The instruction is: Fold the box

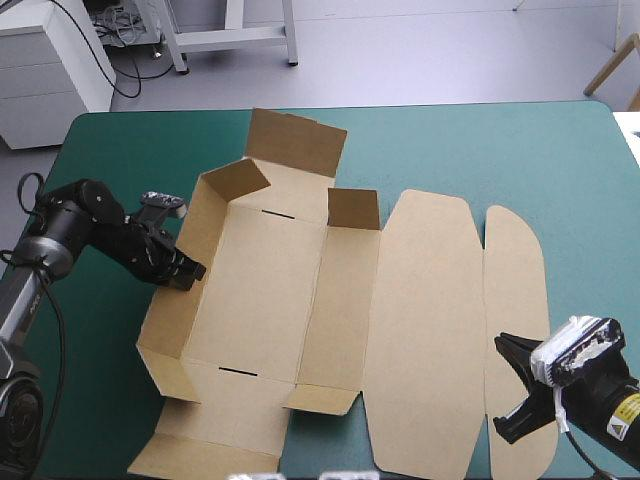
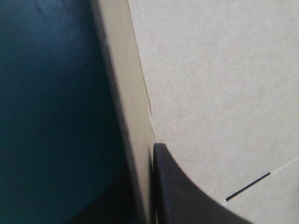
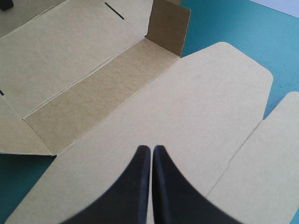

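The brown box [image 1: 270,290] lies open on the teal-green cover, its lid [image 1: 420,330] and the lid's end flap [image 1: 515,290] flat toward the right. Its left wall [image 1: 170,300] stands raised, and small flaps are upright at the back corners [image 1: 353,208]. My left gripper [image 1: 185,270] is shut on the top edge of that left wall [image 2: 135,116], with one black finger [image 2: 177,186] on the inner side. My right gripper [image 1: 505,388] hovers shut over the lid [image 3: 201,107] near the table's front right, holding nothing [image 3: 151,148].
Bare teal-green cover [image 1: 500,150] stretches behind the lid to the table's far right corner, and a strip [image 1: 90,350] runs left of the box under my left arm. The box's front flap [image 1: 200,440] reaches the table's near edge.
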